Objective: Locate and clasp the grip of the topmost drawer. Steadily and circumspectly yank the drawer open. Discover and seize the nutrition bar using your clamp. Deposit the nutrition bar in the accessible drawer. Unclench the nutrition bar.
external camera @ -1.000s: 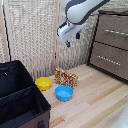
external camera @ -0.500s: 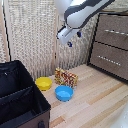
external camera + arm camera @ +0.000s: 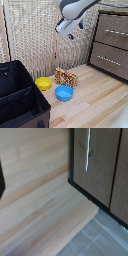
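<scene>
Claw [image 3: 75,30], open, shifted toward 1 o'clock, nearer top drawer [image 3: 113,31]; bar [image 3: 66,77] unmoved.

2 bowls [image 3: 44,83] [image 3: 64,93], 1 bar [image 3: 66,78], 2 drawers [image 3: 114,31] [image 3: 108,59] visible.

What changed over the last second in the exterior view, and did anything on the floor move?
The clamp moved up and toward the exterior view's right, nearer the dresser; it holds nothing, and it is open. The topmost drawer stayed closed, and the nutrition bar, yellow bowl and blue bowl kept their places.
</scene>
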### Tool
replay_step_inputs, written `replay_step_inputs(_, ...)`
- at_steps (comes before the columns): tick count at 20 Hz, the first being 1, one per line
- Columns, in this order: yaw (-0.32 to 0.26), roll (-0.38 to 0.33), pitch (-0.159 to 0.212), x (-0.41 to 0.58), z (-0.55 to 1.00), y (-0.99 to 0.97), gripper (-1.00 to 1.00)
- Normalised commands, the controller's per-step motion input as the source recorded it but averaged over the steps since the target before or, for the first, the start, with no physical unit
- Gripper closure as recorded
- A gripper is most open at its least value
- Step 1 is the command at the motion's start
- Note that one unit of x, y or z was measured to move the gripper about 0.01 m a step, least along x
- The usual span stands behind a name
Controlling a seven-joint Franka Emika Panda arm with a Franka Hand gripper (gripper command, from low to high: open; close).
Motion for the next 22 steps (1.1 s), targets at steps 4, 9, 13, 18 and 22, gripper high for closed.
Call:
replay_step_inputs(4,-0.076,-0.367,0.033,0.044,0.0,-0.35,-1.0)
replay_step_inputs(9,-0.01,-0.373,0.006,0.048,0.0,-0.51,-1.0)
replay_step_inputs(13,0.038,-0.359,0.0,-0.009,0.0,-0.49,-1.0)
replay_step_inputs(18,0.107,-0.29,0.02,-0.071,-0.07,-0.3,-1.0)
replay_step_inputs(22,0.136,-0.206,0.005,-0.32,-0.11,-0.38,-1.0)
